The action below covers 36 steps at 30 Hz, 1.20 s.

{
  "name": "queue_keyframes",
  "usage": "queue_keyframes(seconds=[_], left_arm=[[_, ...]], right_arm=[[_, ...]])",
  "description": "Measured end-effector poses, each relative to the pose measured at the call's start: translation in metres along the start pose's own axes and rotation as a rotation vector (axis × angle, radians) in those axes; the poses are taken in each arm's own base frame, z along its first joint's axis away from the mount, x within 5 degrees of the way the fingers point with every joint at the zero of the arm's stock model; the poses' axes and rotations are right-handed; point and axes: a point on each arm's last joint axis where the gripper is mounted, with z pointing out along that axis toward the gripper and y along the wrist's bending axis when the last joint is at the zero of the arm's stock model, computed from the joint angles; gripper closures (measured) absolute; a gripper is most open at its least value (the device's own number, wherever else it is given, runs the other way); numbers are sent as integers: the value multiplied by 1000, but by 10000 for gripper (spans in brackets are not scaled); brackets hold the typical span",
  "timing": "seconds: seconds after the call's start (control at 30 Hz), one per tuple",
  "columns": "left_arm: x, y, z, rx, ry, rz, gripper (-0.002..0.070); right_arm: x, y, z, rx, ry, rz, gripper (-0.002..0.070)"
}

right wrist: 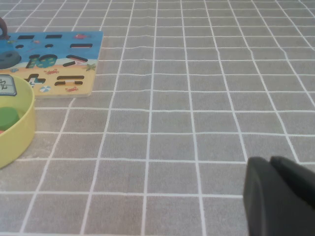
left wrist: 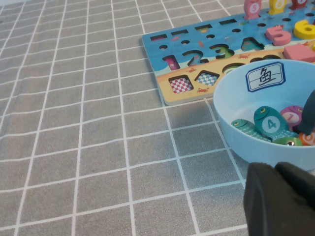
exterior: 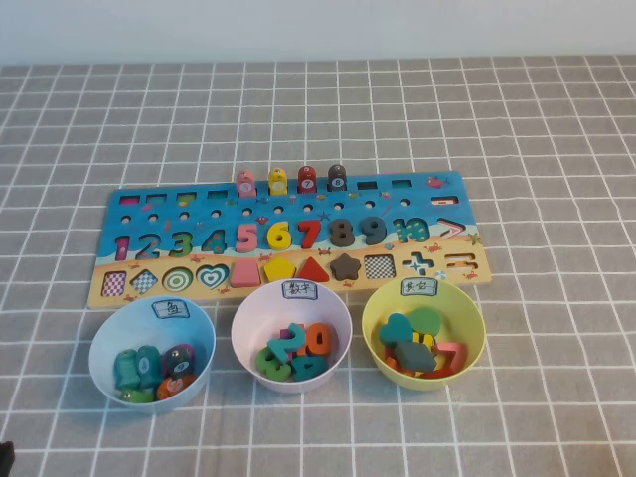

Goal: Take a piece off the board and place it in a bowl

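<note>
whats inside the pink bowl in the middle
The pink bowl holds loose wooden numerals: a teal one, a green one and an orange one on top. Anything under that pile is covered. Neither wrist view shows this bowl; the left claw and right claw sit back from the bowls.

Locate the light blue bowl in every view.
High view: the light blue bowl is the leftmost of three bowls, in front of the board.
Left wrist view: it sits just beyond the left hand, by the board's corner.
Right wrist view: not in it; only the yellow-green bowl, the board's end and the right hand show.
Shared landmark: the board.
</note>
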Motion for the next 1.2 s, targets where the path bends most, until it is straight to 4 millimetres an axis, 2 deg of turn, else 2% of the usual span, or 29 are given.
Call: queue_keyframes(seconds=[1.13, 1.2], left_arm=[[0, 0, 0, 0, 0, 0, 679], [0, 0, 0, 0, 0, 0, 679]], right_arm=[[-4, 0, 0, -6, -45, 28, 694], [-4, 2, 0, -21, -46, 70, 694]])
